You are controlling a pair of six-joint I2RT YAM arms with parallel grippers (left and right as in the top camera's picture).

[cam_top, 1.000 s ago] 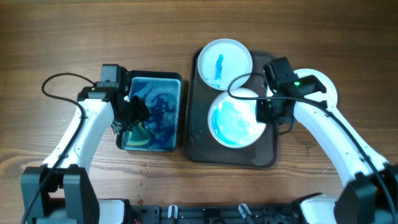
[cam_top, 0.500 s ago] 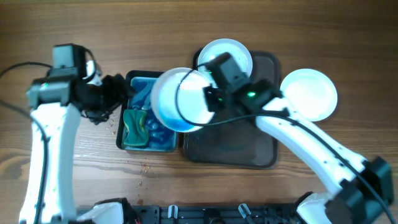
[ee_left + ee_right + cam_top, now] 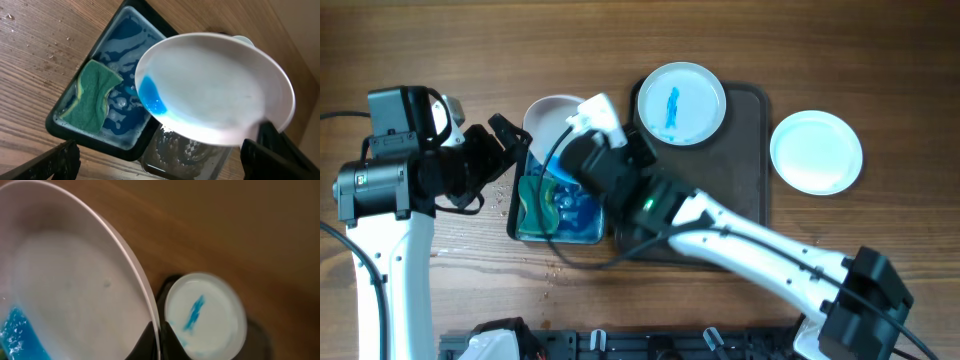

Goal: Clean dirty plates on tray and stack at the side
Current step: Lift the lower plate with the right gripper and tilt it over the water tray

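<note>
White plate (image 3: 215, 90), rigid, light and likely slippery when wet, hangs tilted over the blue tub (image 3: 117, 37), right gripper (image 3: 156, 339) clamped on its rim, the soundest purchase; left gripper (image 3: 512, 148) stands open.

Dark tub (image 3: 125, 35) of blue water, green sponge (image 3: 92, 97) lying in it, wet specks on wooden table (image 3: 30, 50)

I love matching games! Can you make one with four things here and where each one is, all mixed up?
Things:
1. green square sponge
2. round white plate with a blue streak
3. plain round white plate
4. tilted round white plate holding a blue puddle

Places:
A. gripped by the right pincer
B. on the wooden table
C. on the dark brown plastic tray
D. in the blue rectangular tub

Pairs: 1-D, 2-C, 3-B, 4-A
</note>
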